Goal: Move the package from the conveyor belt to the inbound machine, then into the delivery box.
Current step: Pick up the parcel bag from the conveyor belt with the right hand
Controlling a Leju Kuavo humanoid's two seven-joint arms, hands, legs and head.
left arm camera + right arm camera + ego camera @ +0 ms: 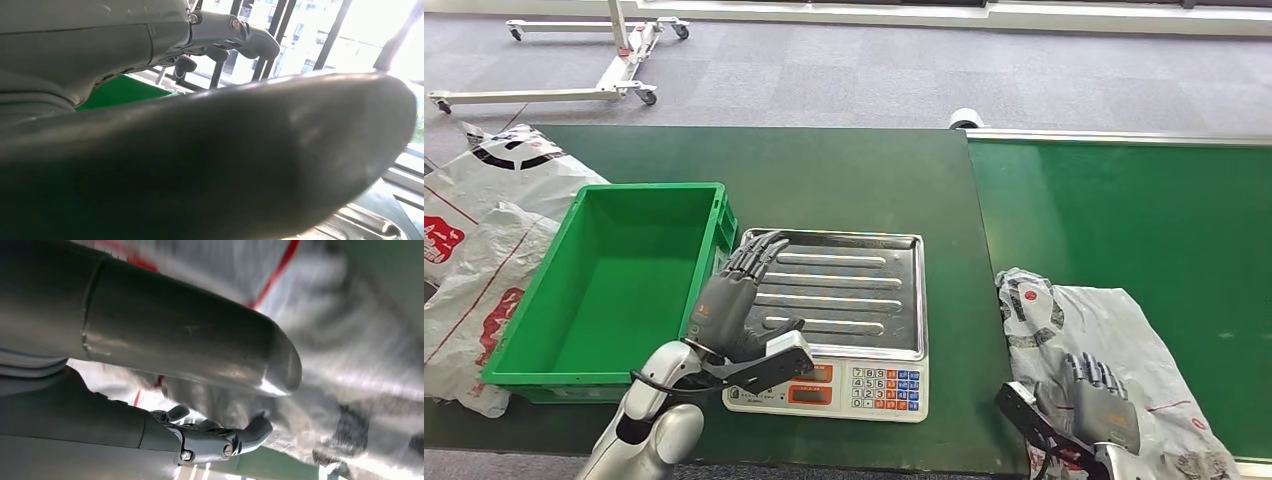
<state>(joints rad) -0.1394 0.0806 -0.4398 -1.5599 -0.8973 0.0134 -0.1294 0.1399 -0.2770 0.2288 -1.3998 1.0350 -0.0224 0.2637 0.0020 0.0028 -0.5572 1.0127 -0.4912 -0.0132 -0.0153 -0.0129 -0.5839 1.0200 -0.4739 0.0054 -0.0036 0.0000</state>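
The right hand (1092, 400) lies on the near end of the package (1114, 350), a crumpled grey-and-white plastic mailer bag with black and red print, and its fingers (1092, 375) curl down onto the plastic; in the right wrist view the fingers (250, 432) press into the wrinkled film of the package (350, 365), though I cannot tell whether they have actually closed a grip on it. The package lies on the green conveyor belt (1144, 220), at its near left corner, with its left edge overlapping the dark green bench (854, 180). The left hand (729, 300) hovers with its fingers (754, 255) stretched out and apart, holding nothing, above the left edge of the steel tray of the inbound machine (844, 310), a weighing scale with a keypad and orange displays on its front. Just beside the scale on its left, touching or nearly so, stands the green delivery box (524, 330), an open plastic crate. Further left, more printed mailer bags (484, 210) lie heaped at the bench end, against the crate's outer wall. Beyond the bench, on the grey carpeted floor, stands a white wheeled frame (574, 60).
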